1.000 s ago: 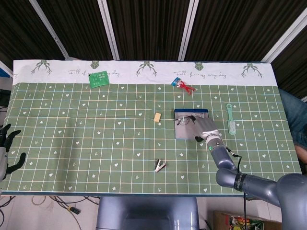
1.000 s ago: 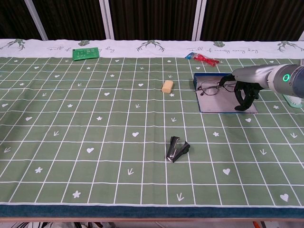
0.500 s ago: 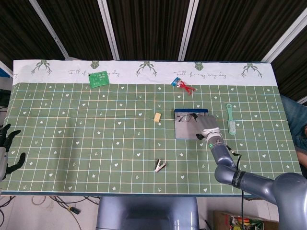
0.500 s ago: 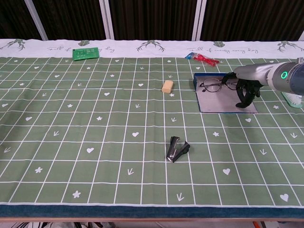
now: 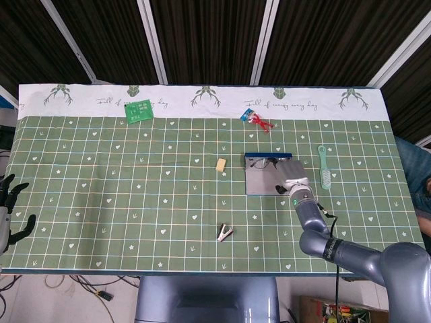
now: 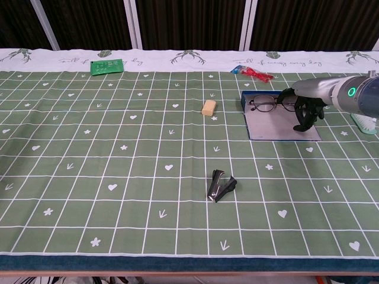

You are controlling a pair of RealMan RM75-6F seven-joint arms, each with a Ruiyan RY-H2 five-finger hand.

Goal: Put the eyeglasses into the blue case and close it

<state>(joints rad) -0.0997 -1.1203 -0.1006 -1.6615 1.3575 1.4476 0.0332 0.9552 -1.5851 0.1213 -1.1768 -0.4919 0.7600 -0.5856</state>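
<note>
Placing step. My right hand [image 6: 305,109] nudges the eyeglasses [image 6: 265,105] with its fingertips, in the far end of the open blue case [image 6: 278,127]. Next, by my reckoning: leave them in the tray, lift my hand away, fold the lid shut. Since the earlier frame the glasses have moved toward the case's far edge. Left hand [image 5: 8,210] spread, idle, well apart from the case.

Colours and patterns
Green white-gridded tablecloth [image 6: 118,148]; blue-rimmed grey-lined case [image 6: 281,125]; tan eraser [image 6: 208,107]; black staple remover [image 6: 221,186].
</note>
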